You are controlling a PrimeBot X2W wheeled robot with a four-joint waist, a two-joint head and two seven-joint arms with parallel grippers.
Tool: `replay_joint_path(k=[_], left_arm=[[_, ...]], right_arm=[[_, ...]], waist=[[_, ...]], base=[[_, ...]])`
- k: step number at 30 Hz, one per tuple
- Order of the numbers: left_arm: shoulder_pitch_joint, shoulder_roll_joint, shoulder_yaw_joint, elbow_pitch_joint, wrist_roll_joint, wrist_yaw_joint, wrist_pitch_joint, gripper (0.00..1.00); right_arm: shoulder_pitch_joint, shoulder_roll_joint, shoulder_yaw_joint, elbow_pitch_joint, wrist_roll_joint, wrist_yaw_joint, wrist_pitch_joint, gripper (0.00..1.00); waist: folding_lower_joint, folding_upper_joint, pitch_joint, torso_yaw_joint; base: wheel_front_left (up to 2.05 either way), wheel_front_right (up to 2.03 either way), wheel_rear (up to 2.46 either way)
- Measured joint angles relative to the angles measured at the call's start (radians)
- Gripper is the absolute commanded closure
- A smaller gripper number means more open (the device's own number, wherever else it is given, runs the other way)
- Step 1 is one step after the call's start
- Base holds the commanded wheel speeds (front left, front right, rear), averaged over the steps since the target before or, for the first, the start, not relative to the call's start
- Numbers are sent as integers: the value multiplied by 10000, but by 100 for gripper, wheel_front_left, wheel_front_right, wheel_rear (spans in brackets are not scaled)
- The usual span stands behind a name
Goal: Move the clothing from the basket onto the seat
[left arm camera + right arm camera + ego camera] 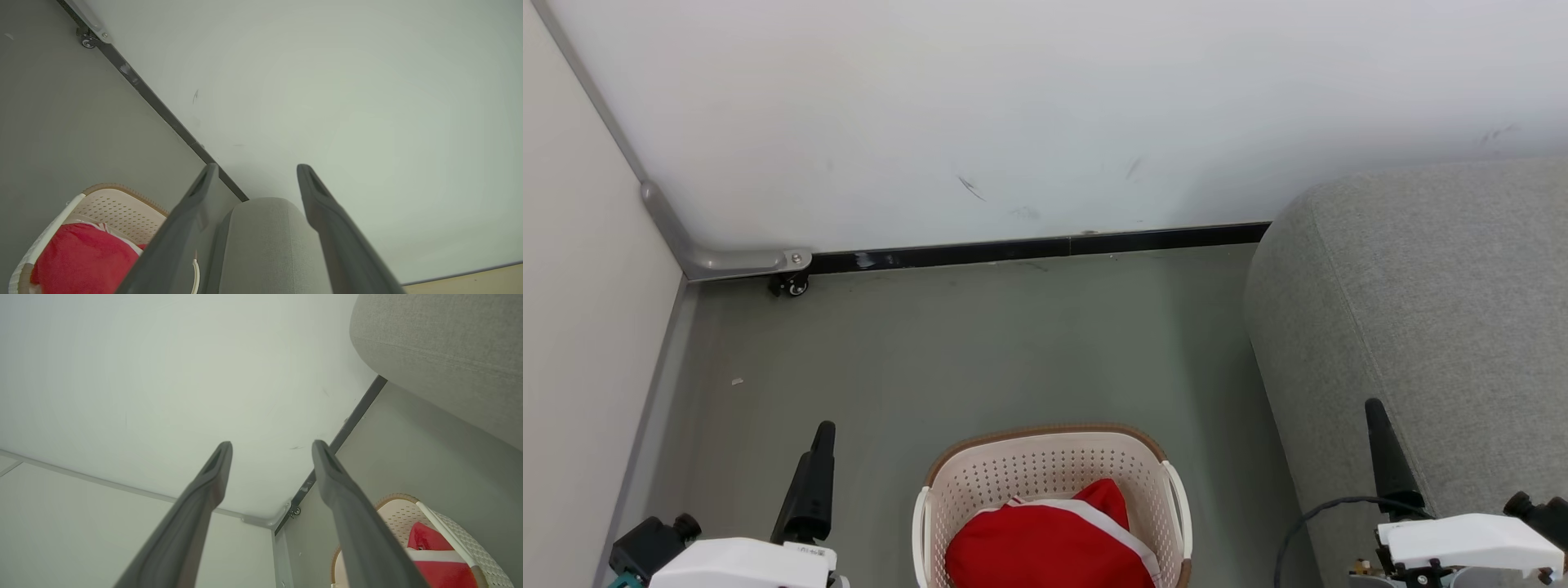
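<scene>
Grey-green floor runs out to a white wall. A black skirting strip lines the floor's far edge and a small caster sits at its far left corner. Well apart from that far edge stands the basket, cream and perforated with a brown rim; my head view cuts off its near part. The clothing lies inside it, a bright red bundle with a white band that reaches partway up the basket's wall. The seat, light grey with a rounded corner, rises along the floor's right edge, near the basket but apart from it.

My left pincer hangs above the floor to the basket's left, its two dark fingers spread wide with nothing between them. My right pincer hangs to the basket's right, against the seat's rounded side, also spread wide and empty. Neither touches the basket or the clothing.
</scene>
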Motion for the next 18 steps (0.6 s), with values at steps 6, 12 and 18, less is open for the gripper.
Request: replay_joint_path(k=[6,12,18], left_arm=[[0,6,-180,-180,951,100,-224,0],[0,31,-456,-431,2230,232,-454,0],[1,59,-702,-562,3252,351,-673,0]], right_arm=[[0,-4,90,6,-909,4,-153,0],[-3,-4,228,121,-2243,10,-368,0],[-62,-2,339,299,-3455,10,-623,0]], waist=[[-13,0,-8,3],[-73,0,-4,6],[-124,0,2,13]], base=[[0,0,0],[0,0,0],[0,0,0]])
